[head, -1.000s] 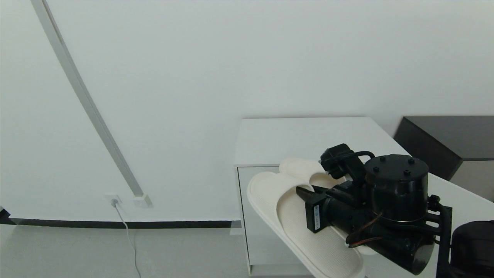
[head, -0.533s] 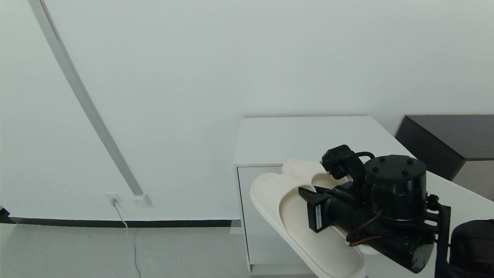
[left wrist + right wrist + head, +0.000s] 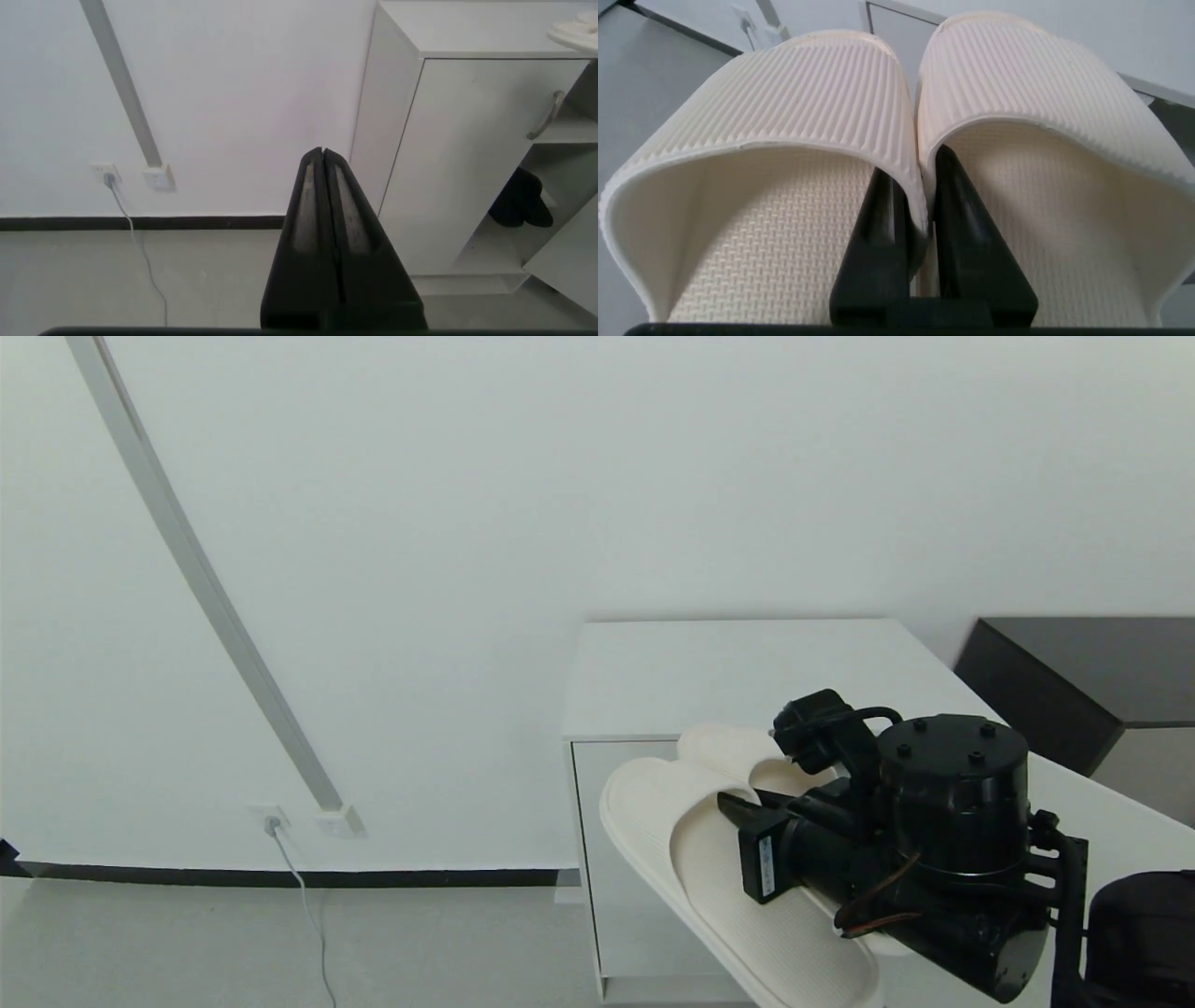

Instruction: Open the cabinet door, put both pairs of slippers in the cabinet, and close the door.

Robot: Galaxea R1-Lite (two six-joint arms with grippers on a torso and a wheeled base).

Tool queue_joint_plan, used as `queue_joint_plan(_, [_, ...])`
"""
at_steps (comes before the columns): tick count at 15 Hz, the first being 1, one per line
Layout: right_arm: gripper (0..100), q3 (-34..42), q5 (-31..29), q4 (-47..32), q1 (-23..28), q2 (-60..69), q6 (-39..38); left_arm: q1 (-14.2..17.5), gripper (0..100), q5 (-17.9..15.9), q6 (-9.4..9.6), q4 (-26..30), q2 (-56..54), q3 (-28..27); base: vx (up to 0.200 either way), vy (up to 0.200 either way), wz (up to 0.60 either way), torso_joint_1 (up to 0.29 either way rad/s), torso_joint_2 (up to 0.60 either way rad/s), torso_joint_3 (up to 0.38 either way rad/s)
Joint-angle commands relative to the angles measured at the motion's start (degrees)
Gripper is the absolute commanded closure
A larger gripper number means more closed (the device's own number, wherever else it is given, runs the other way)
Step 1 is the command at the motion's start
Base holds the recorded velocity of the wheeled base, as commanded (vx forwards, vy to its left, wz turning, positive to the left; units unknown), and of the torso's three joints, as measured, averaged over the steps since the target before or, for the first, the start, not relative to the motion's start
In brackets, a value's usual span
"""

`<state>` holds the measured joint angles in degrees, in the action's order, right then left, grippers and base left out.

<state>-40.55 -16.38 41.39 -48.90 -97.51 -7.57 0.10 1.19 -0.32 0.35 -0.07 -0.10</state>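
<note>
Right end effector [image 3: 915,201]: clamped on the pair of cream slippers [image 3: 653,803]. One finger sits inside each slipper, and the two adjoining side walls are pinched between them. The slippers lie side by side, touching, soles down and tilted, with the toes pointing away from the wrist. In the head view they are held off the floor, in front of the upper front edge of the white cabinet [image 3: 728,663].

Left end effector [image 3: 322,163]: fingers pressed together, nothing between them. It is in the air in front of the wall to the left of the cabinet, well apart from the slippers.

Cabinet: stands against the white wall. In the left wrist view a front panel with a handle [image 3: 551,112] lies flat against the carcass. The section beside it is open and shows shelves. A dark pair of footwear [image 3: 521,199] rests on a shelf inside.

Surroundings: a grey strip [image 3: 196,579] runs diagonally down the wall to a socket [image 3: 271,819], from which a cable [image 3: 313,915] drops to the floor. A dark unit [image 3: 1074,663] stands to the right of the cabinet.
</note>
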Motion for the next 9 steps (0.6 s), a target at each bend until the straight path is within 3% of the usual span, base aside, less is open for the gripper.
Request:
queue_joint_plan(1, [100,0.1,-0.1,0.0,0.0,0.1,0.0,0.1,100,-0.1,-0.03,0.0,0.1,0.0,0.000,-0.200,0.00,0.002,0.00,0.002])
queue_joint_plan(9, [100,0.6,-0.1,0.0,0.1,-0.1,-0.1,0.1,100,-0.1,-0.03,0.0,0.1,0.0,0.000,-0.200,0.00,0.002,0.00,0.001])
